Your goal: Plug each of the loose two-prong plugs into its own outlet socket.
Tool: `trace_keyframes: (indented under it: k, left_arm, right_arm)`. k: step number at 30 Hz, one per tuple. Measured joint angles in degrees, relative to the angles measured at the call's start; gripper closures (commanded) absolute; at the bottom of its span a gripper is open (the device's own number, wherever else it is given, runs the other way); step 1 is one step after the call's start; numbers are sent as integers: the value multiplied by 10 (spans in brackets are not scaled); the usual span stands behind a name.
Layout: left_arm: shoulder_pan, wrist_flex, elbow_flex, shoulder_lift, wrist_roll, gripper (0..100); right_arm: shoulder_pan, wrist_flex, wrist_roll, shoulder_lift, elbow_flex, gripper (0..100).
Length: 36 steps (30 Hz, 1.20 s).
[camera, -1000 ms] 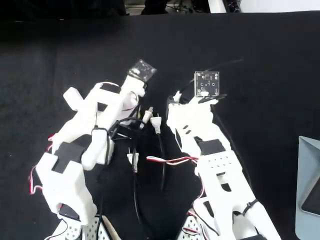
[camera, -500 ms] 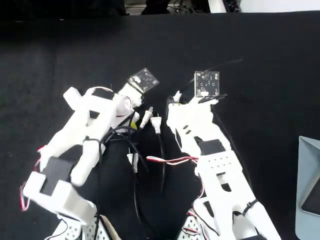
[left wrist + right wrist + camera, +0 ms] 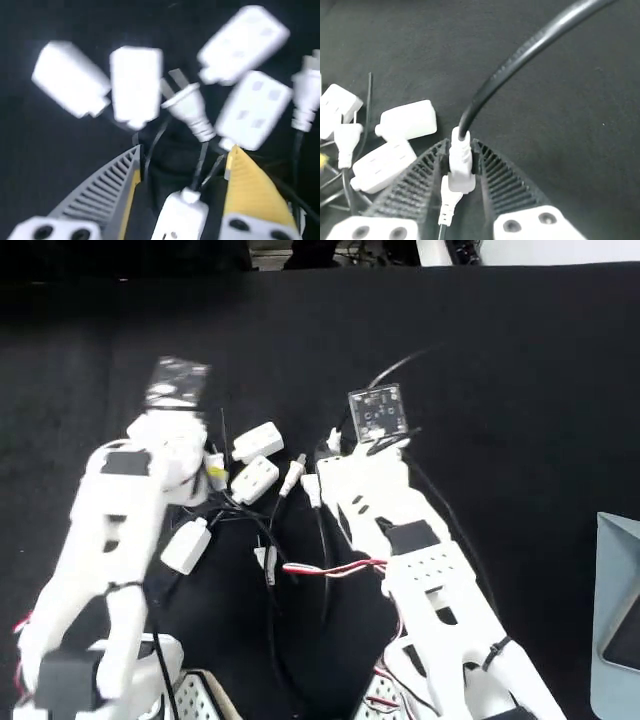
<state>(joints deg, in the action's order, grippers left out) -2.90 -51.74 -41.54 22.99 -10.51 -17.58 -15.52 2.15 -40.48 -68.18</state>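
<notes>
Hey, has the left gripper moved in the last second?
Yes. The left gripper swung sideways, away from the grey bin, uncovering two white sockets.

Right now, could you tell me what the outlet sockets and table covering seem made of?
The outlet sockets look like smooth white moulded plastic, with rounded edges. The table covering looks like matte black cloth, perhaps felt: no glare.

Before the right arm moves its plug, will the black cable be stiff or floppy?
Probably semi-stiff: the black cable holds one smooth curve away from the white plug. It looks thick, so it may tug the plug. The ribbed fingers should resist slipping.
</notes>
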Motion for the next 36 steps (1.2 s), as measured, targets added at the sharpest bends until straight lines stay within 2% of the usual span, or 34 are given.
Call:
trace_keyframes:
  k: [5,12,15,20,28,36]
  left_arm:
    - [-67,18,-79,59,62,733]
    - [-89,134,-229,156,73,733]
    - [-104,158,-271,199,73,733]
    - [-116,164,-287,238,75,733]
    - [-116,166,-287,241,75,733]
    - [-116,166,-287,241,75,733]
  right_arm:
    - [-39,-1,-28,32,12,986]
    - [-86,-1,-39,171,109,987]
    - [-98,-1,-39,235,151,987]
    - [-120,11,-39,312,205,987]
    - [-128,94,-69,394,217,987]
    - [-128,118,-77,410,219,987]
